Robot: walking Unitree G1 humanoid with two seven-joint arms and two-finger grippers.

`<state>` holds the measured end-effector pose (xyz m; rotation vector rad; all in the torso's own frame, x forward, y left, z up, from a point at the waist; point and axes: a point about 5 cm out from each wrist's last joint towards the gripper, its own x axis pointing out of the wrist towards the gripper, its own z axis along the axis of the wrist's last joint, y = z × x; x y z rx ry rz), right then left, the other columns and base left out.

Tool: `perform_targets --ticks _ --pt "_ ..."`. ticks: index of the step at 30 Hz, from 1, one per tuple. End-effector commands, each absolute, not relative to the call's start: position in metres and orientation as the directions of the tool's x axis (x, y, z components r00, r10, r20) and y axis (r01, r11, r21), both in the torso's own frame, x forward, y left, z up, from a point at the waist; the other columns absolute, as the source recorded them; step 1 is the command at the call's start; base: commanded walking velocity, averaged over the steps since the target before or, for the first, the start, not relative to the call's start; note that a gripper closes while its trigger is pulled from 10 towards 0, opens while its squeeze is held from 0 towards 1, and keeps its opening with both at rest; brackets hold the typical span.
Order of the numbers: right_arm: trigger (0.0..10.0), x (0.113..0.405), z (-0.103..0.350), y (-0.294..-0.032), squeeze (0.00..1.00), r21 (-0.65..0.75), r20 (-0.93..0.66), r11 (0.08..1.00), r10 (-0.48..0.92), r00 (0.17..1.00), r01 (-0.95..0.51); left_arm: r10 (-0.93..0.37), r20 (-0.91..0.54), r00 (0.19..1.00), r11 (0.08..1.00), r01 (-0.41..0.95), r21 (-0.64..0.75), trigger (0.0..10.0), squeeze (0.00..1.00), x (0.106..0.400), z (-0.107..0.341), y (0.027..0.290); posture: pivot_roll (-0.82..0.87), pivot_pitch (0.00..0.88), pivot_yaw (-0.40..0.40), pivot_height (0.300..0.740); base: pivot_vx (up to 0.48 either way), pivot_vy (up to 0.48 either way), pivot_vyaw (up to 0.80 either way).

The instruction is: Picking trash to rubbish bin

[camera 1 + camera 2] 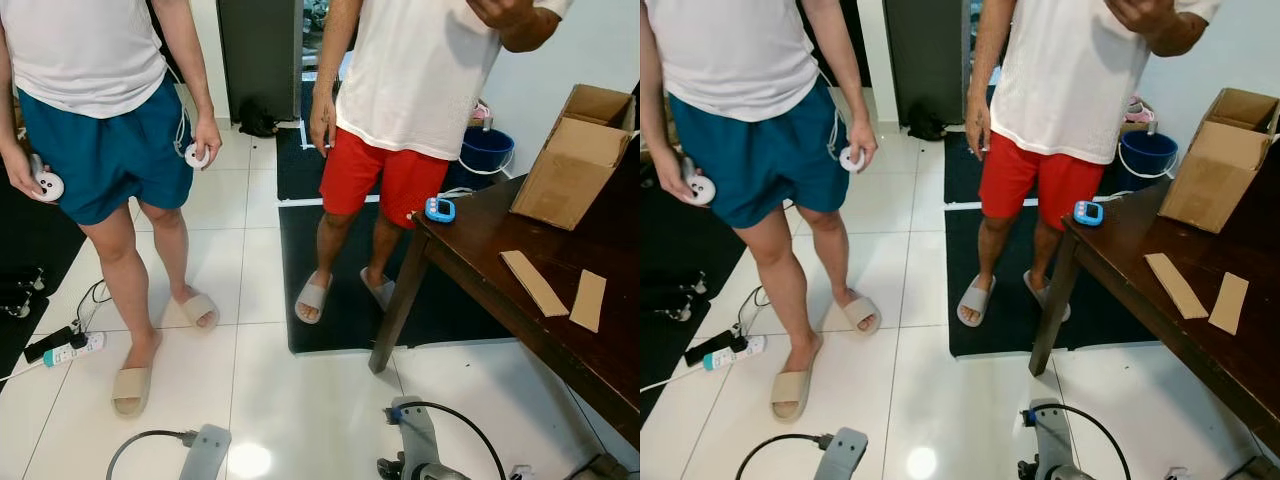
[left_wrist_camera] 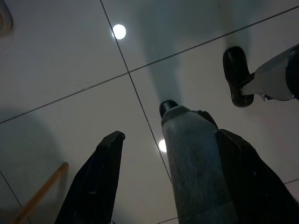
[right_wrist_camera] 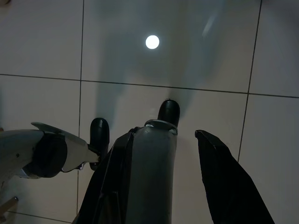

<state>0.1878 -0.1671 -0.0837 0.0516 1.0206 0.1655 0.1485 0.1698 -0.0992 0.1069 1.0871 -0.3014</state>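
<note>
1. Head views: two people stand on the white tile floor (image 1: 250, 330). One in teal shorts (image 1: 105, 150) has a white controller (image 1: 47, 185) in each hand; the other, in red shorts (image 1: 385, 175), stands on a dark mat (image 1: 340, 300). A dark wood table (image 1: 520, 290) sits on the robot's right. On it are two flat cardboard strips (image 1: 535, 282) (probably the trash), an open cardboard box (image 1: 580, 155) standing upright behind them, and a small blue timer (image 1: 439, 209) at the near corner. A blue bucket (image 1: 487, 150) sits on the floor behind the table. No bin I can pick out.

2. Same views, bottom edge: both silver arms hang low, left arm (image 1: 205, 452) and right arm (image 1: 420, 445), each with a black cable. The strips are up on the table, well apart from both arms, off to the right of the right one. A power strip (image 1: 72, 350) lies on the floor far left.

3. Left wrist view: the left gripper (image 2: 173, 154) points down at bare tile, fingers (image 2: 105, 177) spread with nothing between them. The robot's grey leg and black foot (image 2: 236, 77) show past it.

4. Right wrist view: the right gripper (image 3: 168, 158) also hangs over tile, fingers (image 3: 224, 177) apart, gripping nothing. The leg and feet (image 3: 99, 133) show below. Pretty dim here, and a ceiling light reflects off the floor.
</note>
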Motion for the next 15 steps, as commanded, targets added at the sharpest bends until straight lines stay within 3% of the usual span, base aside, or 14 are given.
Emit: perform_targets --ticks 1,15 --pt "10.0 0.1841 -0.0855 -0.1677 0.0 0.119 -0.849 0.987 0.159 0.503 -0.112 -0.176 -0.892 0.417 0.959 0.277 -0.06 10.0 0.0 0.1409 -0.1021 0.1697 0.04 0.004 0.007 0.74 0.0 0.0 0.0" --pt "10.0 0.1846 -0.0854 -0.1663 0.0 0.119 -0.85 0.986 0.162 0.501 -0.117 -0.177 -0.883 0.435 0.961 0.269 -0.06 10.0 0.0 0.1498 -0.0983 0.1749 0.04 0.004 0.007 0.74 0.0 0.0 0.0"
